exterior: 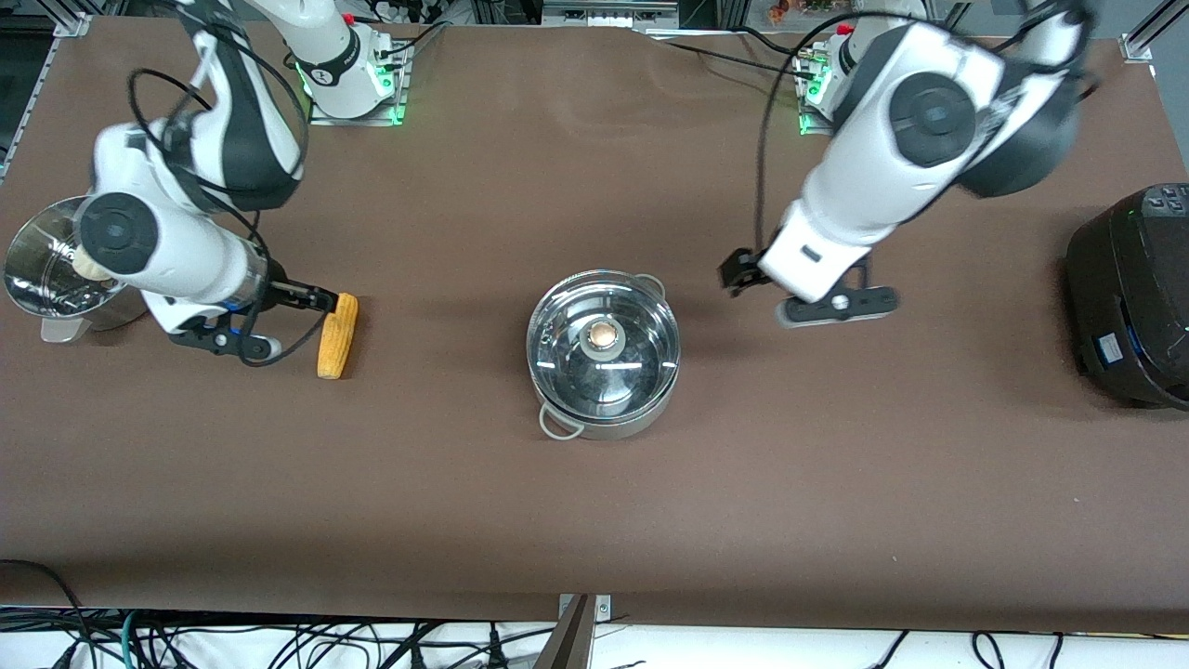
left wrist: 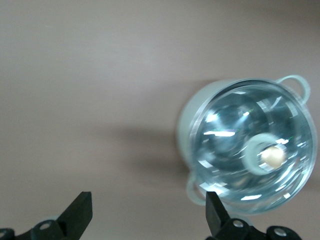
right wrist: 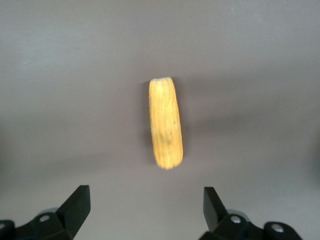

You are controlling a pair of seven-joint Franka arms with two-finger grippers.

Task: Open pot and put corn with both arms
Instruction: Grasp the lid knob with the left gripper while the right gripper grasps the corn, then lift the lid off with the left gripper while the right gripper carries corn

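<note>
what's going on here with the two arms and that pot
Nothing is held yet. The right gripper is open and hovers by the corn, which lies on the table toward the right arm's end. The left gripper, also open, hangs over bare table beside the pot. The pot sits mid-table with its glass lid on, tan knob untouched.

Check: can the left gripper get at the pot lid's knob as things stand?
Probably yes. Left gripper is open beside the pot, and nothing covers the lid knob.
</note>
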